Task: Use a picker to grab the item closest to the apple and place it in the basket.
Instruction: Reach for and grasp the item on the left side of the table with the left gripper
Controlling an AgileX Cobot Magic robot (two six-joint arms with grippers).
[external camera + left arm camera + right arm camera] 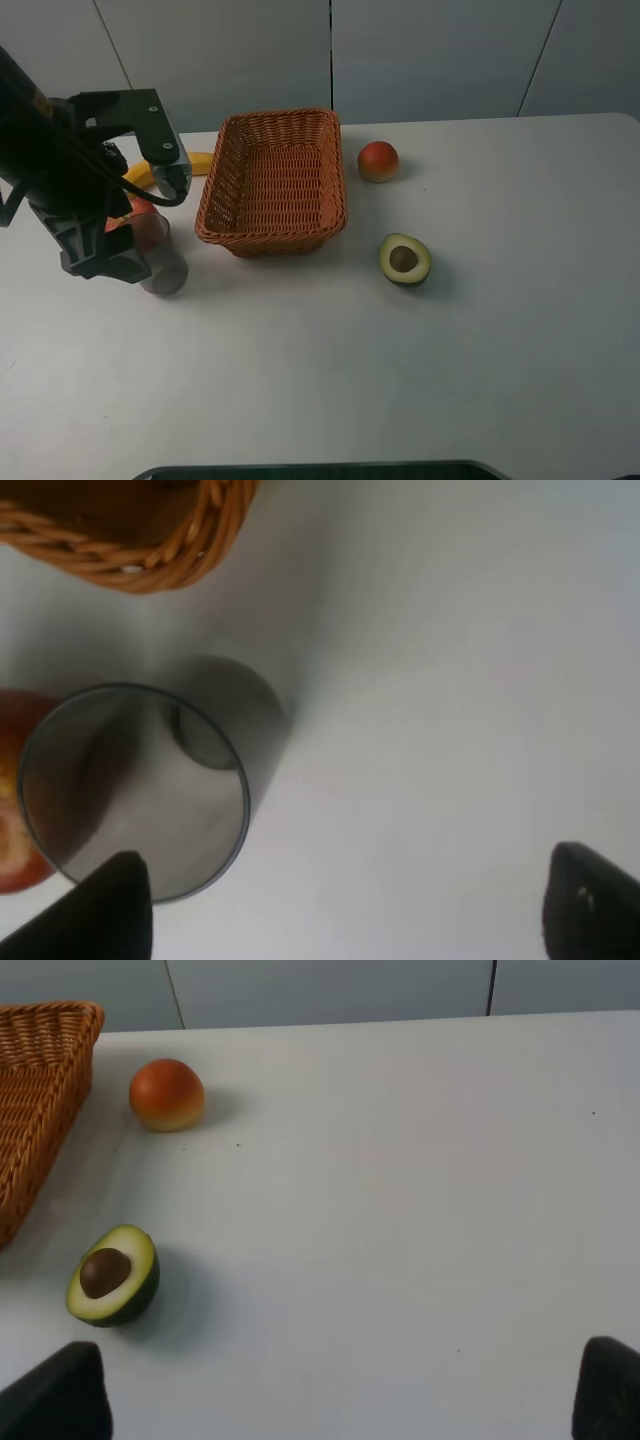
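- Smoky grey translucent tumbler stands upright on the white table, just beside the red apple, near the woven wicker basket.
- Left claw hangs above, spread wide and empty; the tumbler sits off-centre by one fingertip.
- Right claw gapes empty near the halved green avocado.

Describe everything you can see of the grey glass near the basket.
The glass is a smoky grey, see-through tumbler with a round rim, empty and upright on the white table. It stands just off the basket corner, close beside the red apple; contact is unclear. The open left claw isn't gripping it.
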